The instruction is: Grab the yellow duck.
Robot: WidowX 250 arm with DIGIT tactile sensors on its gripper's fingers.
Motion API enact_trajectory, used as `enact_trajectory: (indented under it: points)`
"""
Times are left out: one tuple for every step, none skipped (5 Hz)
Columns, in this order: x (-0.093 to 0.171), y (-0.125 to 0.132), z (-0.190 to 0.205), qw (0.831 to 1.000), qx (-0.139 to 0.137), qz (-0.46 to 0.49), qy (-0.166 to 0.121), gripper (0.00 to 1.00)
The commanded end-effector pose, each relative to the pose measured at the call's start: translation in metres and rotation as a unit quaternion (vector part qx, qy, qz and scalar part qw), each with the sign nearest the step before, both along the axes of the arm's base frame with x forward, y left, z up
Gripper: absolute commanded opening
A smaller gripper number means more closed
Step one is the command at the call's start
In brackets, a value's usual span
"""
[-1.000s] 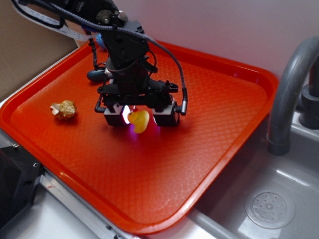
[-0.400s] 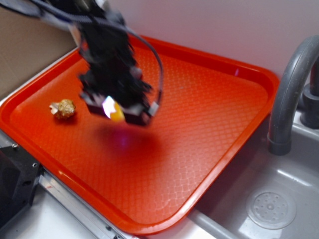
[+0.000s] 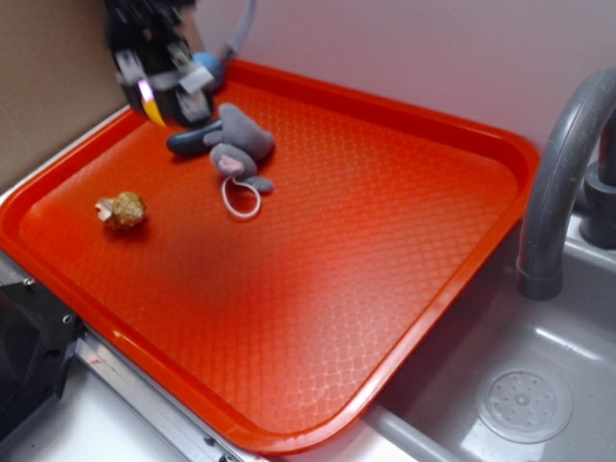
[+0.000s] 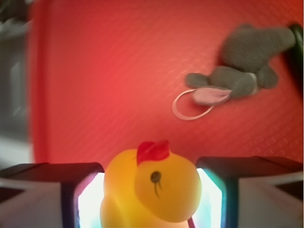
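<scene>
The yellow duck (image 4: pixel 152 187) fills the bottom of the wrist view, with a red beak and a black eye, held between my two lit fingers (image 4: pixel 83 199). In the exterior view my gripper (image 3: pixel 159 91) is lifted high at the tray's far left corner, and only a sliver of the duck (image 3: pixel 154 113) shows under it. The gripper is shut on the duck, well above the red tray (image 3: pixel 385 241).
A grey plush mouse (image 3: pixel 236 144) with a white loop lies on the tray just right of the gripper; it also shows in the wrist view (image 4: pixel 242 71). A golden foil lump (image 3: pixel 123 211) sits at the left. A blue ball (image 3: pixel 207 67) is partly hidden behind the gripper. A grey faucet (image 3: pixel 558 183) and sink stand right.
My gripper has risen from the tray's middle and moved to the far left corner, carrying the duck. The grey mouse, hidden behind the arm before, is now in view.
</scene>
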State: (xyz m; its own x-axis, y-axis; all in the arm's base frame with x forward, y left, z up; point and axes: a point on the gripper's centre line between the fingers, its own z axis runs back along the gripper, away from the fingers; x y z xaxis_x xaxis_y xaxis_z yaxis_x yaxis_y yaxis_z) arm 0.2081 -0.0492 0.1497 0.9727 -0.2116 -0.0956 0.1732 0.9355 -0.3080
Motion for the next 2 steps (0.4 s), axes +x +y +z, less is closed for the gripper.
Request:
enact_trajectory:
  points:
    - [-0.0125, -0.0045, 0.0667, 0.993, -0.007, -0.050, -0.111, 0.00]
    - [-0.0207, -0.0089, 0.0760, 0.992, 0.002, -0.033, -0.123, 0.00]
